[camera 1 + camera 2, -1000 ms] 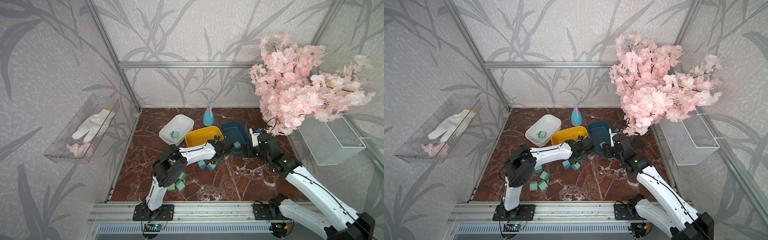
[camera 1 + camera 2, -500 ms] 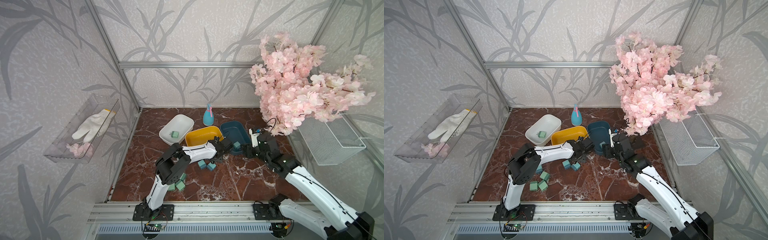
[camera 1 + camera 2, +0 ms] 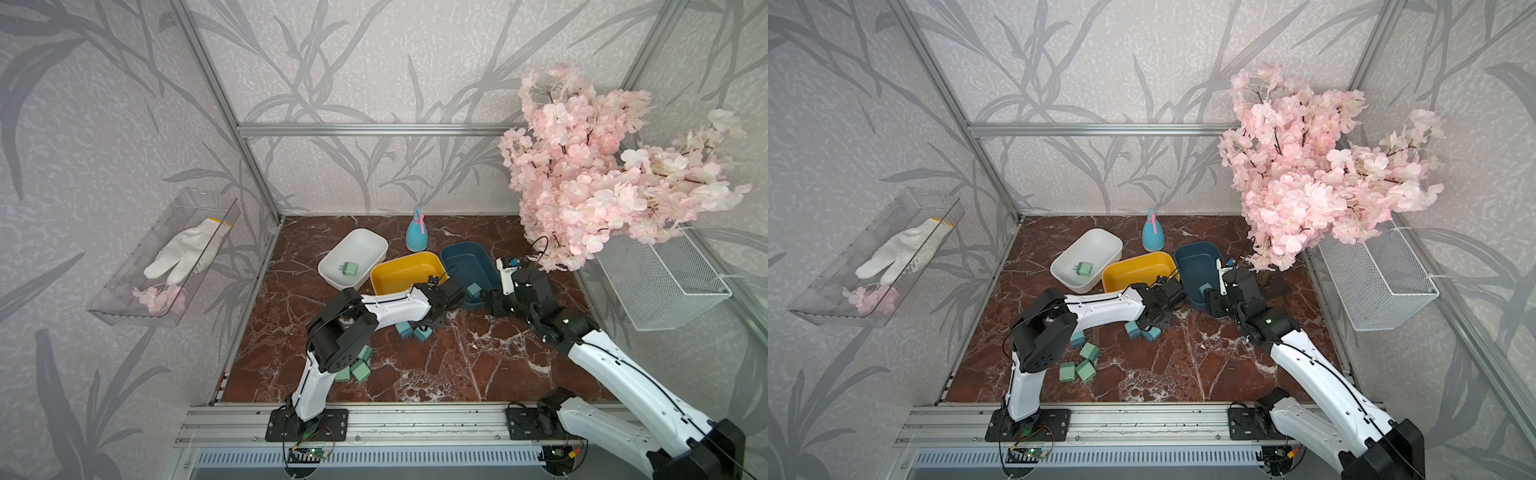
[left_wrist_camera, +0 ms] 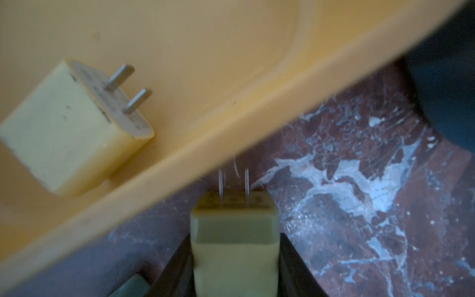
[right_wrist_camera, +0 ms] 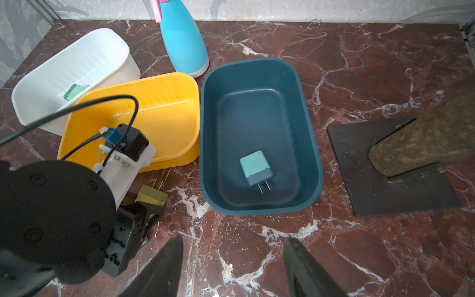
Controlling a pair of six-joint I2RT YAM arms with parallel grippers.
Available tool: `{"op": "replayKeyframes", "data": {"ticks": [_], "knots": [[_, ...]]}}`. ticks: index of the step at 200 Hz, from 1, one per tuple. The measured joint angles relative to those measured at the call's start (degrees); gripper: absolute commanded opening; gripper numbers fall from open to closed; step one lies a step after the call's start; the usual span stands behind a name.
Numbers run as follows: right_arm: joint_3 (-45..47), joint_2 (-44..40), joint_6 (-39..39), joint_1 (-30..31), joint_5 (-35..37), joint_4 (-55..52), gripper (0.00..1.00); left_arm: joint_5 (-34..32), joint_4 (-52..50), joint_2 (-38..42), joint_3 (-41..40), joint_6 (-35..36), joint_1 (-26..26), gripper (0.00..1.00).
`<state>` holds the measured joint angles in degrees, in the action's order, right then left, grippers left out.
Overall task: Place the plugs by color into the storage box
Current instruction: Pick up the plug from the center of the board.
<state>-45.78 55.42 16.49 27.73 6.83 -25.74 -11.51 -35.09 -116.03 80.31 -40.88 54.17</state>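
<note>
My left gripper [image 4: 234, 248] is shut on a pale yellow plug [image 4: 235, 226], prongs pointing forward, low over the marble just outside the yellow box [image 4: 231, 51]. That box holds another yellow plug [image 4: 69, 128]. In a top view the left gripper [image 3: 436, 318] is at the yellow box's near corner. The dark blue box [image 5: 257, 77] holds a teal plug [image 5: 255, 168]. The white box [image 3: 353, 249] holds a mint plug [image 3: 348, 270]. Three teal plugs [image 3: 1133, 328] and several mint plugs [image 3: 1086, 370] lie on the floor. My right gripper [image 5: 232, 257] hangs open over bare marble before the blue box.
A light-blue spray bottle [image 3: 417, 237] stands behind the boxes. The pink blossom tree [image 3: 602, 174] rises from a dark base plate [image 5: 385, 167] right of the blue box. A wire basket [image 3: 660, 282] hangs on the right wall, a clear shelf with a glove [image 3: 166, 257] on the left.
The left gripper has closed on the yellow plug by the yellow box, and its elbow has shifted slightly. The right arm has shifted slightly.
</note>
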Motion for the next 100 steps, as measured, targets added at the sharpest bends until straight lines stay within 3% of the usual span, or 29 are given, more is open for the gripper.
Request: {"op": "replayKeyframes", "data": {"ticks": [49,100], "knots": [[0.17,0.17,0.66,0.00,-1.36,1.51,0.66,-1.49,-0.61,5.88,-0.83,3.96,3.06,0.43],[0.24,2.54,2.12,0.04,-3.93,2.69,0.65,-4.35,-0.59,12.31,-0.76,9.60,1.40,0.44]]}}
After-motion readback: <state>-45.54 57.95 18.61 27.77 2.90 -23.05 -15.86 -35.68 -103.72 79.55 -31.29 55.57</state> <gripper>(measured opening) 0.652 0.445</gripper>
